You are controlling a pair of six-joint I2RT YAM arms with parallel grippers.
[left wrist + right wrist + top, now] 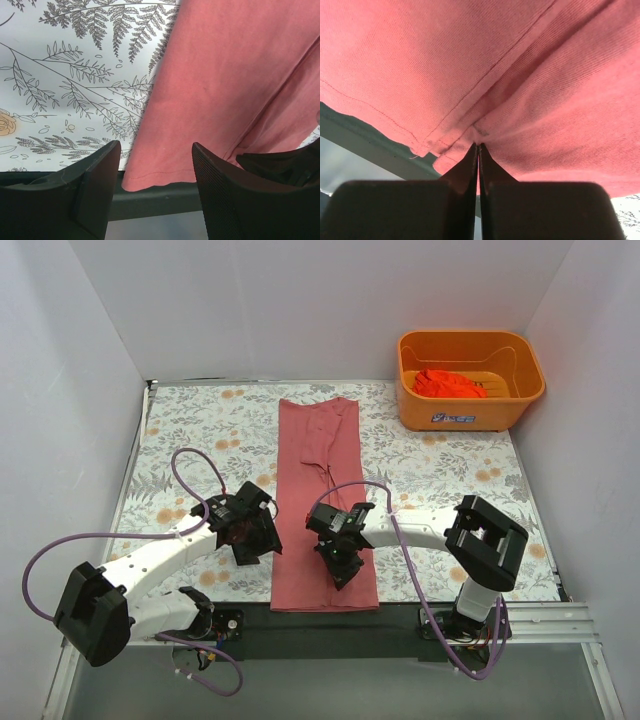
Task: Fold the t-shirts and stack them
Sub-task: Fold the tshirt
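The dusty pink-red t-shirt (320,465) lies on the flowered tablecloth as a long narrow strip, its hem at the near edge. My left gripper (250,538) is open and empty, just above the strip's near left corner. In the left wrist view its jaws (156,145) frame that corner of the shirt (225,75). My right gripper (340,565) is over the strip's near right part. In the right wrist view it (478,146) is shut, pinching a fold of the shirt (495,60) by the hem seam. The orange-red t-shirt (450,383) lies crumpled in the basket.
The orange plastic basket (412,390) stands at the back right corner. A black strip (400,618) runs along the table's near edge under the shirt's hem. White walls close in the table on three sides. Purple cables loop from both arms.
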